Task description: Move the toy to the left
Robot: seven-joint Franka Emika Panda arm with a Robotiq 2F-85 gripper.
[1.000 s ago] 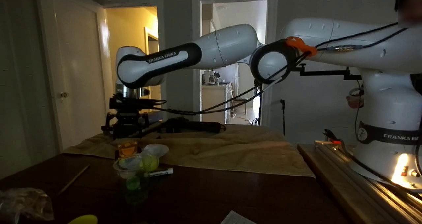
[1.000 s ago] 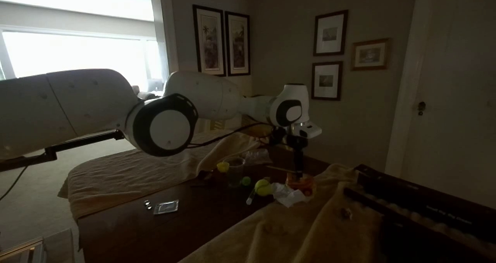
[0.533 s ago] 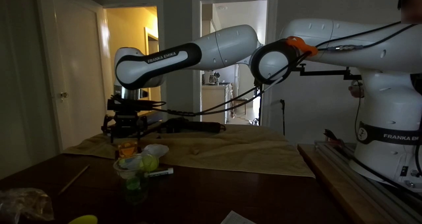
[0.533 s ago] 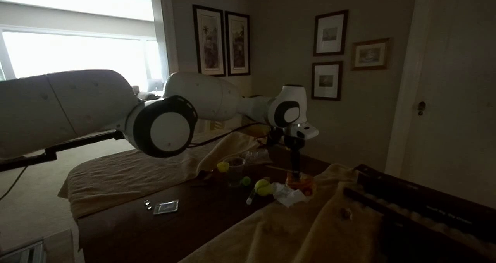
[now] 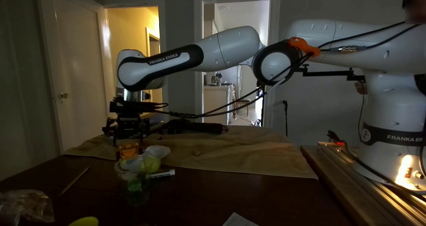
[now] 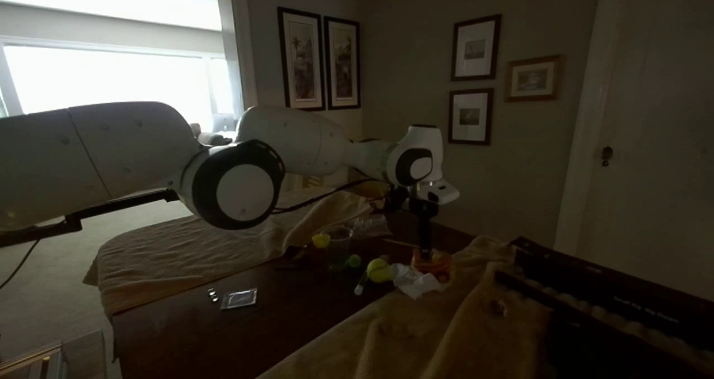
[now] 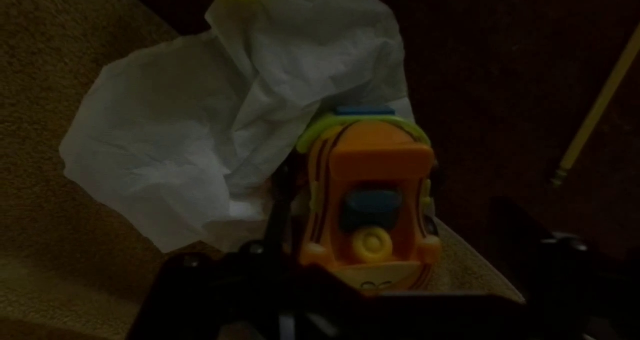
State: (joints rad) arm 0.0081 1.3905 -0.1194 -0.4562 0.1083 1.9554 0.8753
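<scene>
Gripper (image 5: 128, 141) spread wide, holding nothing, straddling the orange toy car (image 7: 370, 205) below and right of centre in the wrist view. Crumpled white paper (image 7: 210, 124) lies toward upper left. The toy is probably light, stiff, slick plastic: pinch mid-body across its long sides.

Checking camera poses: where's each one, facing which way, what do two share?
An exterior view: beside the arm, facing across the table to the doorway wall; arm, base and gripper show.
An exterior view: on the arm's opposite side, facing framed pictures; arm and gripper show, base doesn't.
Wrist view: above the fingers, facing down on the toy; of the robot, only the gripper shows.
Shared by both exterior views: arm, gripper, tennis ball, toy.
</scene>
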